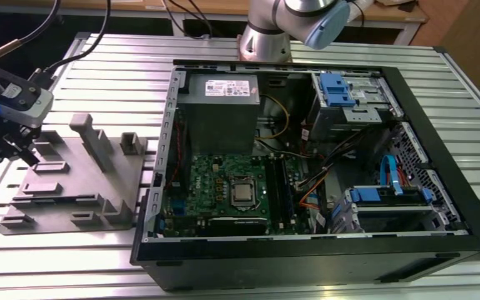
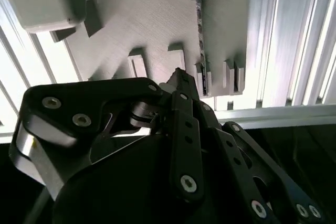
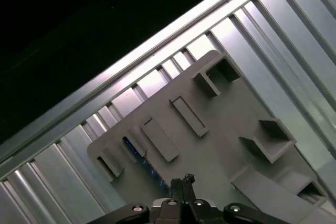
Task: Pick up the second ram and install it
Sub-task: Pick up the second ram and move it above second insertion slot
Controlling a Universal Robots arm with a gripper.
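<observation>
The second ram (image 3: 140,157) is a thin dark blue strip standing on edge in a slot of the grey tray (image 3: 226,114). In the second wrist view the ram (image 2: 199,30) appears as a narrow dark edge in the tray (image 2: 157,19). My gripper (image 1: 25,155) hovers over the tray (image 1: 65,194) at the exterior view's left. Its black fingers (image 3: 184,181) are shut together just above one end of the ram. I cannot tell whether they touch it. In the second wrist view the gripper (image 2: 179,76) sits right beside the ram's end.
An open computer case (image 1: 440,187) lies at the exterior view's right, with a green motherboard (image 1: 215,187), black memory slots (image 1: 279,187) and loose cables. The tray carries several upright blocks (image 1: 98,140). Everything rests on a ribbed metal table (image 1: 115,56).
</observation>
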